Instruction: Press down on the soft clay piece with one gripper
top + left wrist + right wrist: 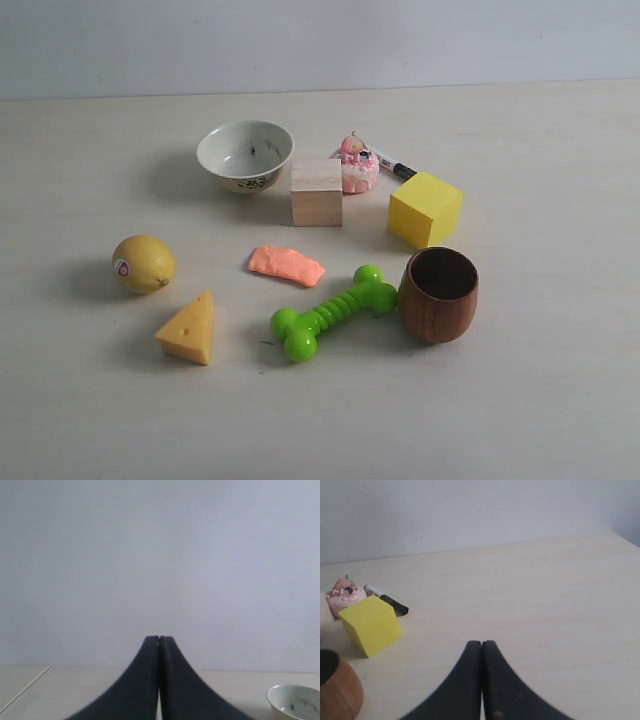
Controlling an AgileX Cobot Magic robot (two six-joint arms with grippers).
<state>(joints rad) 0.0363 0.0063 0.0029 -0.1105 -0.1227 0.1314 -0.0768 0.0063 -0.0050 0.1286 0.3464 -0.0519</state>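
The soft clay piece, a flat salmon-orange slab, lies on the table near the middle of the exterior view, between the lemon and the green bone toy. Neither arm shows in the exterior view. My left gripper is shut with nothing between its fingers and points toward the back wall. My right gripper is also shut and empty, hovering over bare table to the right of the yellow cube. The clay is out of both wrist views.
A white bowl, wooden block, pink cake toy, black marker and yellow cube stand at the back. A lemon, cheese wedge and wooden cup ring the clay.
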